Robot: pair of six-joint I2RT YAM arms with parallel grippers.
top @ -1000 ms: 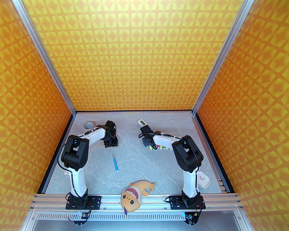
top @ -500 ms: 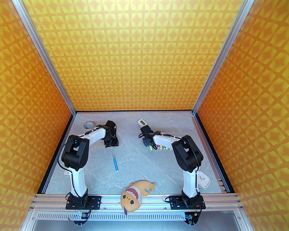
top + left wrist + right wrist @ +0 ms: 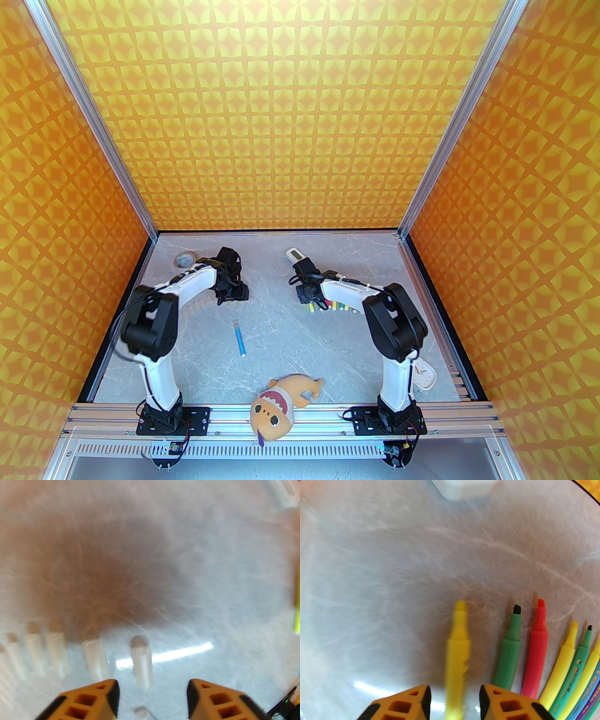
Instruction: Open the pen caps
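Top external: a blue pen (image 3: 239, 338) is laid near-to-far on the bench (image 3: 281, 281), between the arms but nearer the left jaws. Both the left jaws and right jaws are parted, nothing gripped; pen caps (image 3: 141, 665) are ranged beneath the left.

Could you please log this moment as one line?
left end effector open over loose cap | right end effector open over uncapped yellow pen | blue pen lying apart

White arms (image 3: 159, 379), black joints (image 3: 151, 323), orange pincers (image 3: 152, 691)
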